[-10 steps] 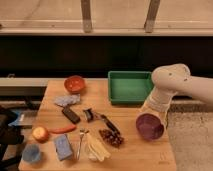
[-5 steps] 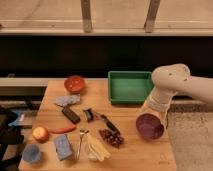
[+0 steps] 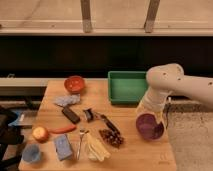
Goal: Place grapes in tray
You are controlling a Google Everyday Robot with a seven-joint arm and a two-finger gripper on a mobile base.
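Note:
The grapes point(image 3: 111, 137), a dark red-purple cluster, lie on the wooden table near its front middle. The green tray point(image 3: 127, 88) stands at the table's back right and looks empty. My white arm comes in from the right and bends down over the table's right edge. The gripper point(image 3: 145, 113) is at the arm's lower end, just above the purple bowl point(image 3: 149, 127), right of the grapes and in front of the tray. It is apart from the grapes.
An orange-red bowl point(image 3: 74, 83) stands at the back left. A red chili point(image 3: 63, 129), an apple point(image 3: 40, 133), a blue cup point(image 3: 31, 153), a blue sponge point(image 3: 63, 147), a black bar point(image 3: 70, 115), a cloth point(image 3: 67, 100) and a banana point(image 3: 96, 148) lie on the left half.

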